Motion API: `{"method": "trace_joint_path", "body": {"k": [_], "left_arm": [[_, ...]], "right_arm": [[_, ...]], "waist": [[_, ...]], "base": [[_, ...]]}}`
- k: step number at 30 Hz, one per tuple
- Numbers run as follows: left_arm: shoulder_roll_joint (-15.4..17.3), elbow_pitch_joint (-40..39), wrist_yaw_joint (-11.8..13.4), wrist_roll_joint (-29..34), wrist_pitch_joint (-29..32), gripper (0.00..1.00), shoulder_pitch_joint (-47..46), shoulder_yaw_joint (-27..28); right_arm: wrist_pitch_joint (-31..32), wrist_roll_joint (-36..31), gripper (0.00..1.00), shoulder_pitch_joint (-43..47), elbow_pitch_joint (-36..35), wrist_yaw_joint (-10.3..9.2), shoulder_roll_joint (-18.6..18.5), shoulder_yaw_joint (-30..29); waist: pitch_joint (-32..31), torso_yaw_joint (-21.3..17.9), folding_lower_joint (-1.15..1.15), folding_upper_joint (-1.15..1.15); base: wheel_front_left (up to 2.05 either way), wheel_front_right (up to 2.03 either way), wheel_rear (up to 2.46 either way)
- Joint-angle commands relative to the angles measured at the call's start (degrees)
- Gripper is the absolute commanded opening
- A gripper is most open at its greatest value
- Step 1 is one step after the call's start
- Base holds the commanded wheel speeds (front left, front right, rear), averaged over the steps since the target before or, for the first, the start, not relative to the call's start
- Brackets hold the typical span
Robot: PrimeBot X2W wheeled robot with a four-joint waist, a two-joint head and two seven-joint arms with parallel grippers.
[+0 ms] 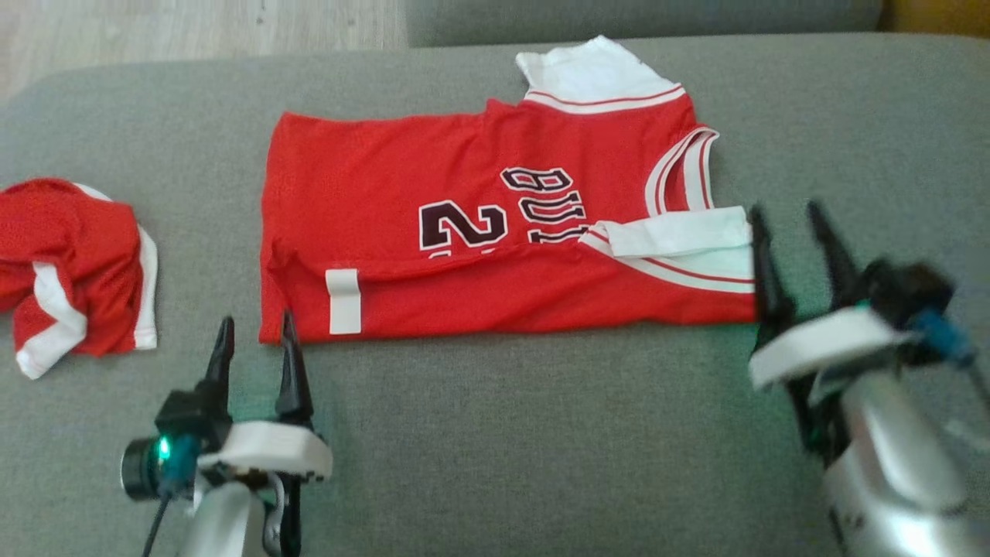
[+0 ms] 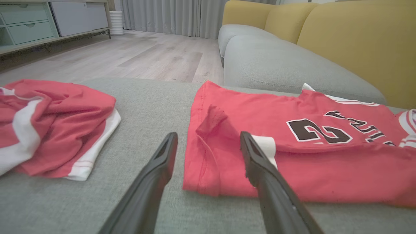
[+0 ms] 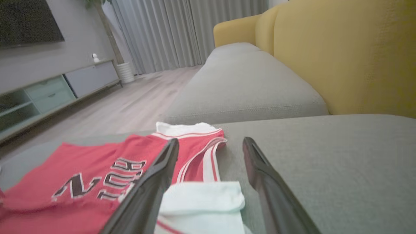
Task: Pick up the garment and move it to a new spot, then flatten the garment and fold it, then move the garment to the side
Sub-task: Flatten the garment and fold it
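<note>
The garment (image 1: 479, 232) is a red jersey with white trim and dark lettering, lying on the grey sofa seat (image 1: 503, 433) with its near long edge folded over itself. It also shows in the left wrist view as the garment (image 2: 308, 162) and in the right wrist view as the garment (image 3: 97, 175). My left gripper (image 1: 257, 331) stands open just off the jersey's near-left corner, nothing between its fingers (image 2: 162, 162). My right gripper (image 1: 785, 213) is open at the jersey's right end, by the white sleeve (image 3: 201, 201), holding nothing.
A second red and white garment (image 1: 73, 263) lies crumpled at the seat's left end, seen also as the crumpled garment (image 2: 55, 123). A yellow backrest (image 3: 351, 55) rises behind the seat. Wooden floor (image 2: 130, 58) lies beyond the seat's far edge.
</note>
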Motion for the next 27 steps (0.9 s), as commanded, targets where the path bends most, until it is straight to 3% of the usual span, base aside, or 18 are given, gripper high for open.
{"method": "trace_joint_path", "body": {"k": [1,5,9,17,27], "left_arm": [[0.9,-2.5,0.7,0.7,-0.3,1.00,0.1,2.2],[0.9,-4.4,1.0,2.7,-0.3,1.00,4.8,1.9],[0.9,-6.4,1.6,3.2,-0.3,1.00,8.9,2.6],[0.9,-8.2,2.0,2.6,-0.3,1.00,13.9,1.7],[0.9,-8.1,1.8,3.0,-0.3,1.00,12.5,0.9]], "right_arm": [[-0.6,-3.7,1.00,1.8,-2.7,-0.04,1.5,0.0],[-0.6,-10.0,1.00,7.9,-3.8,-0.04,4.6,-3.9],[-0.6,-11.8,1.00,11.2,-3.2,-0.04,5.9,-4.9],[-0.6,-10.7,1.00,14.1,-2.1,-0.04,6.3,-5.3],[-0.6,-9.5,1.00,13.2,-1.7,-0.04,6.4,-5.2]], "waist": [[-1.4,0.1,0.00,0.00],[-4.8,0.2,0.00,0.00],[-7.1,-0.2,0.00,0.00],[-8.6,-0.3,0.00,0.00],[-7.7,-0.5,0.00,0.00]], "base": [[0.00,0.00,0.00],[0.00,0.00,0.00],[0.00,0.00,0.00],[0.00,0.00,0.00],[0.00,0.00,0.00]]}}
